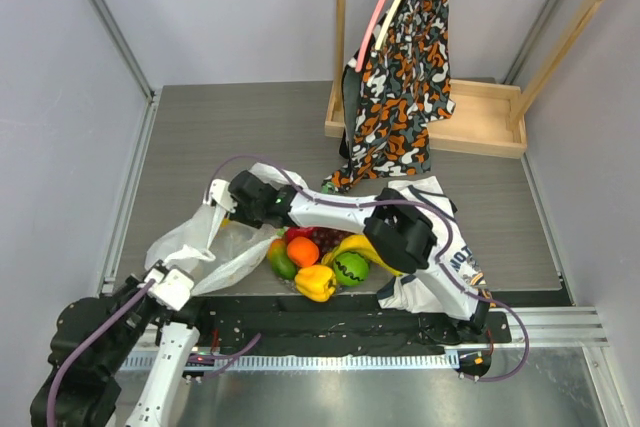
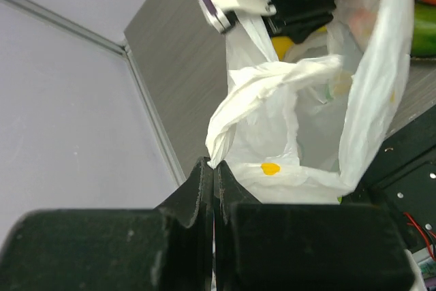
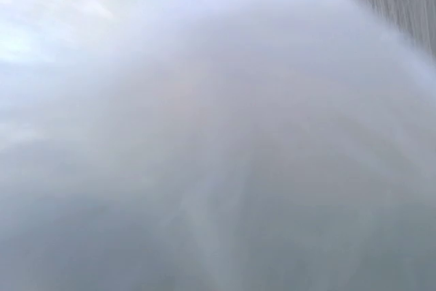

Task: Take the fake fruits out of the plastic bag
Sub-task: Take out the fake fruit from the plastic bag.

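The thin film could have torn, or slipped from the grip, if the right fingers (image 1: 238,203) had caught it along with a fruit; white film filled the right wrist view, so their spread could not be told. The left fingers (image 2: 197,199) were pinched tight on the plastic bag (image 1: 185,247) at its near-left edge. A yellow fruit (image 2: 283,46) lay just under the right fingers in the bag mouth. The other fake fruits (image 1: 318,259) sat piled on the bench (image 1: 200,137), right of the bag.

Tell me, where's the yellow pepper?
In the top view, the yellow pepper sits by the near edge of the table, just below the orange, left of the green ball and right of the plastic bag.
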